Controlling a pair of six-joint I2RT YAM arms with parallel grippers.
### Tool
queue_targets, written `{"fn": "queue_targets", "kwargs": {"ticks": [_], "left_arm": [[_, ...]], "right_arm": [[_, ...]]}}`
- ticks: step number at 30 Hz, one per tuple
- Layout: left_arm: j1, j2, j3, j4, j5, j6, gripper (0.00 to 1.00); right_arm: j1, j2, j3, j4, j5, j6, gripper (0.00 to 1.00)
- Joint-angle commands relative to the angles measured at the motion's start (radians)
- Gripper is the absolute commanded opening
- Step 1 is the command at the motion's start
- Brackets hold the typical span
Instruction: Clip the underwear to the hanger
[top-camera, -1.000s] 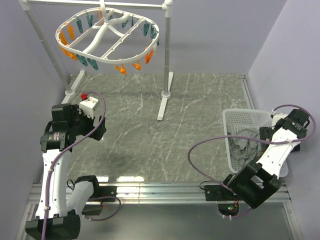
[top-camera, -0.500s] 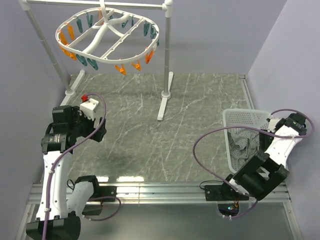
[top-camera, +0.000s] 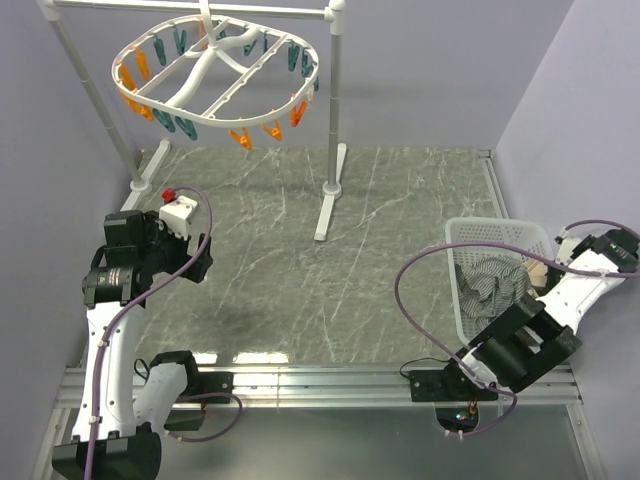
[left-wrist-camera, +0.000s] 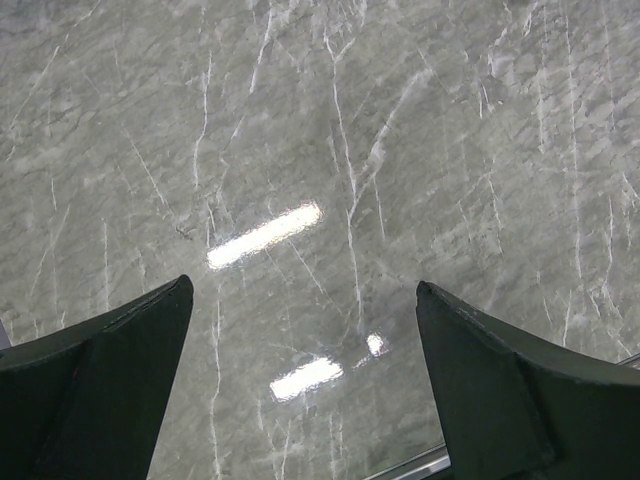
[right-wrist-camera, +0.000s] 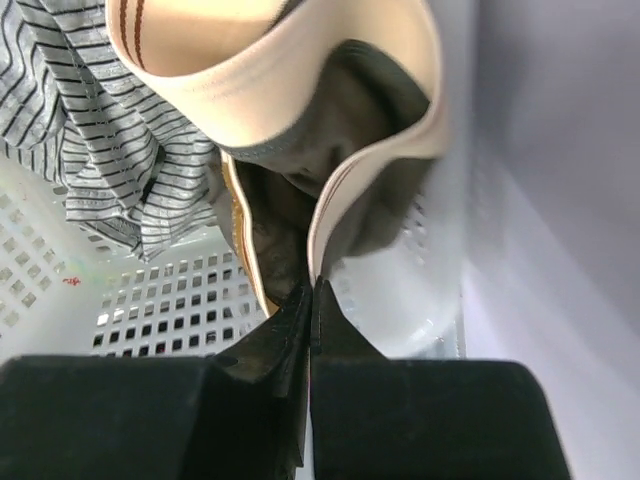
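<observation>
Beige elastic fills the top of the right wrist view. The waistband (right-wrist-camera: 270, 50) of the underwear (right-wrist-camera: 345, 110) loops away from the right pincer (right-wrist-camera: 311, 292). Its two dark fingers are pressed together on the band's thin edge, and the olive-brown cloth is bunched inside the loop just beyond the tips. The underwear therefore sits directly in front of that pincer, gripped at the band.

To its left in that view a grey striped cloth (right-wrist-camera: 120, 150) touches the underwear. Behind both is the perforated white plastic of a basket (right-wrist-camera: 170, 300).

From above, the basket (top-camera: 495, 226) stands on the right side of the grey marbled desk (top-camera: 300, 250), and the right arm reaches into it from the right edge. A small beige patch shows by the arm's tip, but the fingers are too small to make out in that view.

The hanger (top-camera: 212, 62) hangs from a white rail stand (top-camera: 333, 110) at the far left of the desk, well apart from the basket. Orange and teal pegs (top-camera: 240, 138) dangle from its rim.

The left pincer (left-wrist-camera: 302, 290) is held over bare desk on the left, its fingers spread wide with nothing between them.
</observation>
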Motion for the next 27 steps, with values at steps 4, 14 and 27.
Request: {"fn": "queue_targets", "kwargs": {"ticks": [4,14,27], "left_arm": [[-0.004,-0.01,0.02,0.037,0.013,0.002,0.99],[-0.005,0.012,0.059,0.025,0.039,-0.006,0.99],[-0.004,0.041,0.095,0.028,0.08,-0.039,0.99]], "right_arm": [[-0.018,-0.087,0.197,-0.163,-0.132,-0.041,0.0],[-0.006,-0.072,0.723,-0.346,-0.278,0.013,0.0],[0.088,-0.162,0.934,-0.331,-0.652,0.037,0.0]]}}
